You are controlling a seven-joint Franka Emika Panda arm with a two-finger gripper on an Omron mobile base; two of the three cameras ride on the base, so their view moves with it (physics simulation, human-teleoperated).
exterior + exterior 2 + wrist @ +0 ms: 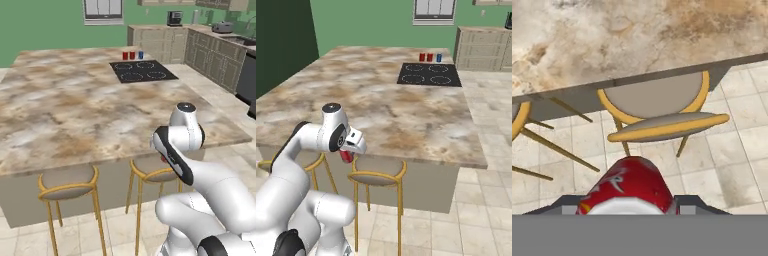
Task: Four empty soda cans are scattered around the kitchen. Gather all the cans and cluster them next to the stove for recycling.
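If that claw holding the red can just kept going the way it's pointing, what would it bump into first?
Most likely the bar stool. The claw, shut on a red soda can, points toward the stool's round seat just below the island counter edge. Depth is hard to judge; it could instead pass the seat and reach the tiled floor.

Green walls (pixel 45 25), window (pixel 103 11) at back, beige tiled floor (pixel 481 220), marble island (pixel 75 105), gold-legged stools (pixel 67 185), beige cabinets (pixel 210 55).

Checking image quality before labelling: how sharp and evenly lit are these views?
Left base view: flat even light, the cans by the stove small and soft. Right base view: no glare on the counter. Hand view: the held can fills the foreground, slightly blurred, cut by the bottom edge.
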